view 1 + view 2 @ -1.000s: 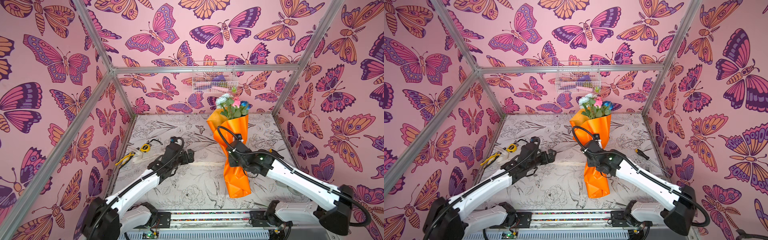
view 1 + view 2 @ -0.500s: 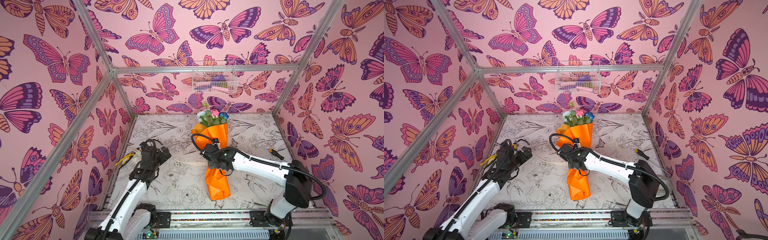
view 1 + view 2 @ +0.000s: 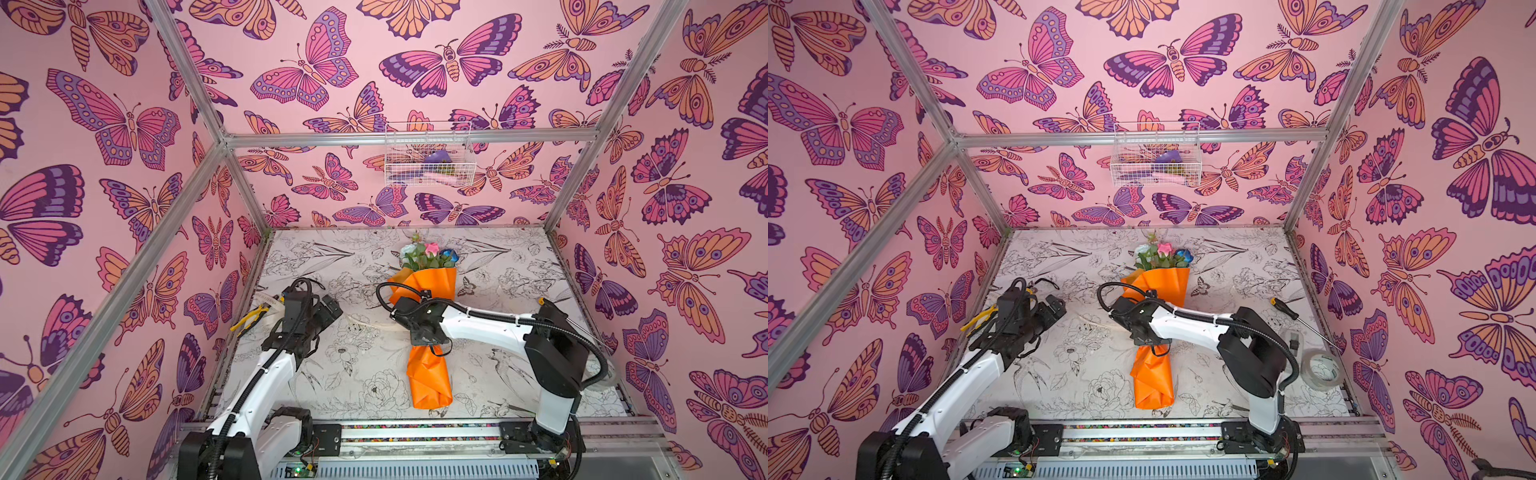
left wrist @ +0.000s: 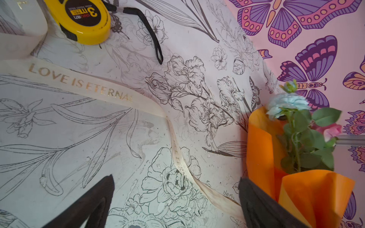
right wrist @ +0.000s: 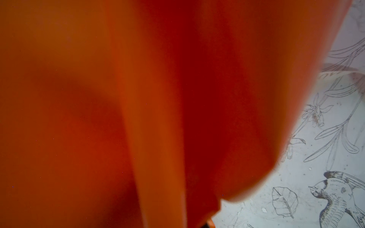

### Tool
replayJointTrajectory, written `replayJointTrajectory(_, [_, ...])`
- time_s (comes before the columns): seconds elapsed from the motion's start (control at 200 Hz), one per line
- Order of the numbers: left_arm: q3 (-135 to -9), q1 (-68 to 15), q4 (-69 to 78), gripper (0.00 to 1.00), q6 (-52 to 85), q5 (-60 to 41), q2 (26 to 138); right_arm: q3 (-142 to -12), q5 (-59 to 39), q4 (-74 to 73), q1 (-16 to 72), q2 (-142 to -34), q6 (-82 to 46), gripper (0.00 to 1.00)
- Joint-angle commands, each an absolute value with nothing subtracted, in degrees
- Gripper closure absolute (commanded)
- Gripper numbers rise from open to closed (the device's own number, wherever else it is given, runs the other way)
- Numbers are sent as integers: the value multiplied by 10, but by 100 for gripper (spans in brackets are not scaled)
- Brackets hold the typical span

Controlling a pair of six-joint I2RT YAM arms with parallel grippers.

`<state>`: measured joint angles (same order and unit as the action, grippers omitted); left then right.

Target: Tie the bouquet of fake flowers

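In both top views the bouquet of fake flowers (image 3: 429, 376) (image 3: 1152, 382) sits in the middle of the frame on the flower-printed tabletop (image 3: 365, 374). Its orange-wrapped foot points to the lower edge, and its pink, white and blue blooms point toward the back wall. Whether it rests fully flat cannot be told. The right pincer (image 3: 424, 337) comes in from the right and sits on the narrow waist of the wrapping. Its fingers are hidden under the wrist, but they are drawn together and clamped on the paper, and blurred orange fills nearly the whole right wrist view (image 5: 158, 108). The left pincer (image 3: 329, 306) (image 4: 175, 177) is at centre left, apart from the bouquet. Its dark fingers (image 4: 94, 203) are spread wide with nothing between them. Below it in the left wrist view a cream ribbon (image 4: 83, 84) printed "LOVE IS ETERNAL" lies curved on the tabletop and runs toward the orange paper (image 4: 316, 197) at lower right. A yellow tape measure (image 4: 83, 17) lies at upper left. In a top view, yellow-handled pliers (image 3: 249, 320) lie by the left wall. In a top view, a screwdriver (image 3: 1283, 308) and a roll of clear tape (image 3: 1323, 370) lie at the right. A white wire basket (image 3: 428, 153) hangs on the back wall.
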<state>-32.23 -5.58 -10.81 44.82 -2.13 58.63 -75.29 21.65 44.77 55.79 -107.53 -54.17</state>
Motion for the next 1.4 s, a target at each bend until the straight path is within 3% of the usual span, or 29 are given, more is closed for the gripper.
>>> replayJointTrajectory(0.0, [-310,-50,-98,0,453,-20,585,-773,220,448,545,-1085,-552,97])
replayJointTrajectory(0.34, [-309,-19,-94,6,483,-40,607,-769,205,430,523,-1115,-532,91])
replayJointTrajectory(0.506, [-312,-6,-99,5,552,0,643,-774,188,425,521,-1139,-524,88])
replayJointTrajectory(0.696, [-344,1,-95,5,590,46,702,-767,181,423,517,-1151,-521,76])
replayJointTrajectory(0.941, [-417,4,-141,11,665,73,790,-766,173,425,516,-1154,-515,54])
replayJointTrajectory(1.397, [-503,35,-171,16,735,20,952,-751,180,430,514,-1126,-518,35])
